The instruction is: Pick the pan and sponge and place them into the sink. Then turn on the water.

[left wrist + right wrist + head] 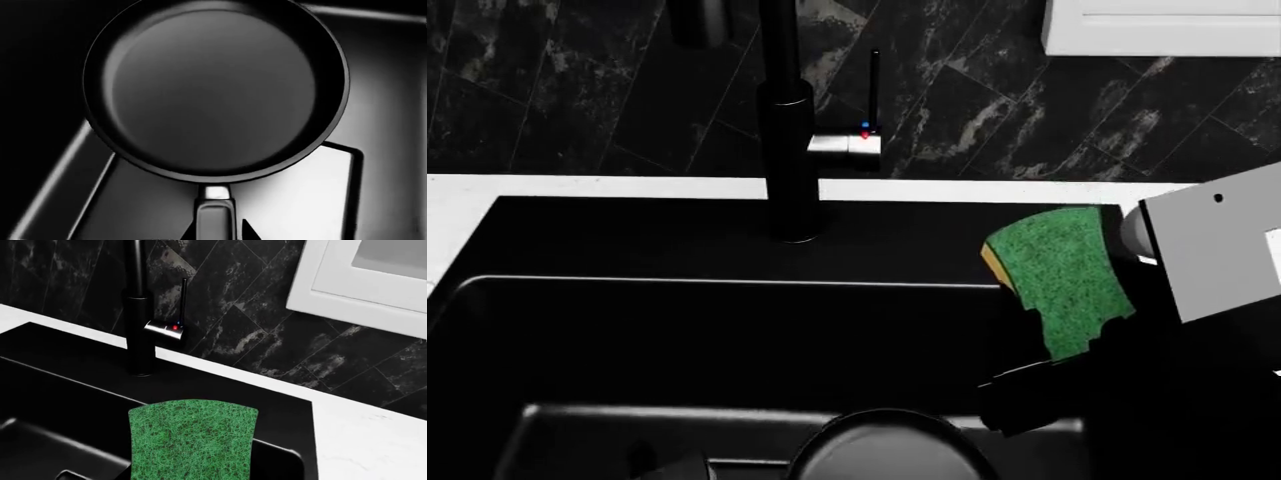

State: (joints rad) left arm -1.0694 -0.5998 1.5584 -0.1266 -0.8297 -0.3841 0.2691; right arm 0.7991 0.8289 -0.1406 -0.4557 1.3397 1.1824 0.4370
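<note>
My left gripper (pixel 215 233) is shut on the long handle of the black pan (pixel 213 90), its dark fingertips (pixel 250 231) on either side of the handle. The pan hangs level over the sink floor and its pale drain plate (pixel 313 195). In the head view the pan (pixel 888 448) shows low in the sink (pixel 694 285). My right gripper (pixel 1068 365) is shut on the green-faced sponge (pixel 1057 272), held upright over the sink's right side. In the right wrist view the sponge (pixel 192 440) hides the jaws.
The tall black tap (pixel 787 130) stands behind the basin with a thin lever (pixel 874 90) at its side; it also shows in the right wrist view (pixel 140 315). White counter (pixel 373 440) borders the sink. Dark marble wall tiles rise behind, and a white frame (pixel 360 295) hangs at the upper right.
</note>
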